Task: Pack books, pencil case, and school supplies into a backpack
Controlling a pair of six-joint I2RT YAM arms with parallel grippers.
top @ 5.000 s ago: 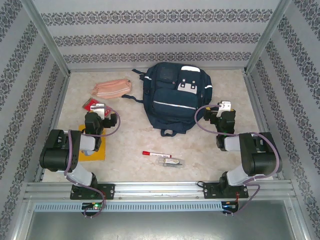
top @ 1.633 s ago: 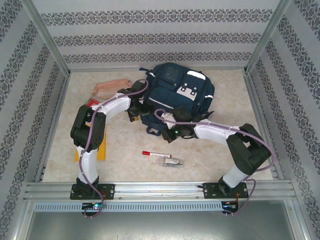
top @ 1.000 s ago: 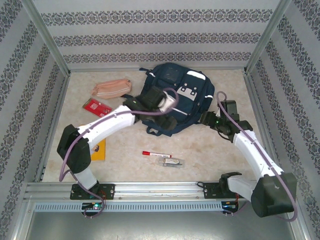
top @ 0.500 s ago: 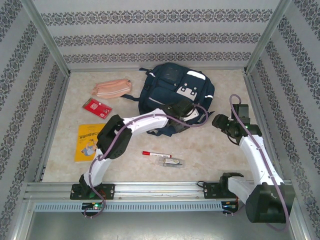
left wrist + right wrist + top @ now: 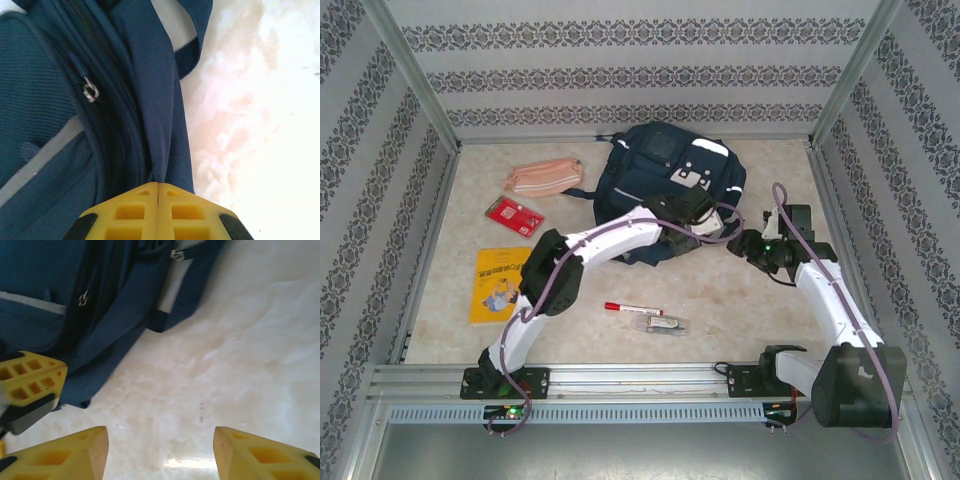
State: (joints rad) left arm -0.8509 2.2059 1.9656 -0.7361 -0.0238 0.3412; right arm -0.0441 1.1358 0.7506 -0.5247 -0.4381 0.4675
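While the backpack hides its contents, left end effector clamped on its fabric; right end effector apart.

The tabletop is pale beige with a cloudy, marbled look and a soft glare in the wrist views. Three walls stand around the tabletop: back wall, left wall and right wall, all white-grey with dark ornamental bands. A slanted metal post rises from each far corner of the tabletop, left post and right post. Along the tabletop's near edge runs a metal rail, then a slotted grey strip, then a plain grey sheet.
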